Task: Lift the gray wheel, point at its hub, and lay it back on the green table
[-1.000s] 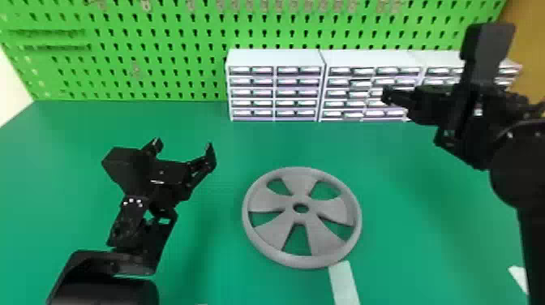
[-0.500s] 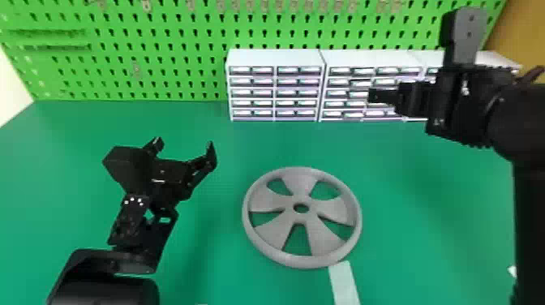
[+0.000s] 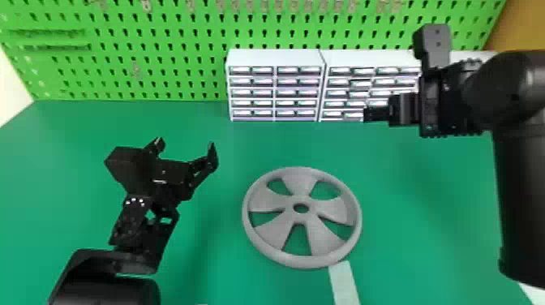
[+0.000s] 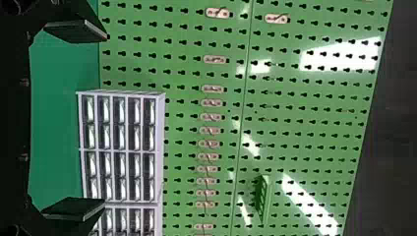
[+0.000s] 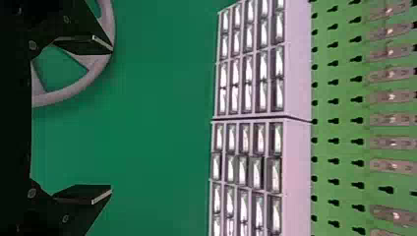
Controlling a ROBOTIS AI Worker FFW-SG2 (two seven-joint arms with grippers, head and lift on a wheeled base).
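The gray wheel [image 3: 265, 232] lies flat on the green table [image 3: 207, 259], in the middle of the head view, touched by neither gripper. My left gripper [image 3: 185, 142] is to the left of the wheel, its fingers spread with nothing between them; in the left wrist view the left gripper [image 4: 105, 120] stands open too. My right gripper [image 3: 367, 114] is behind and to the right of the wheel, raised before the drawer cabinets. The right wrist view has the right gripper [image 5: 112, 118] open and holding nothing, with part of the wheel [image 5: 74, 92] beyond one finger.
White drawer cabinets [image 3: 275, 59] stand along the back edge of the table, before a green pegboard [image 3: 170, 61]. A pale strip [image 3: 344, 284] lies on the table against the wheel's near rim.
My right gripper has moved down and changed its angle, turning to point left across the cabinets. The left arm and the wheel have kept their places.
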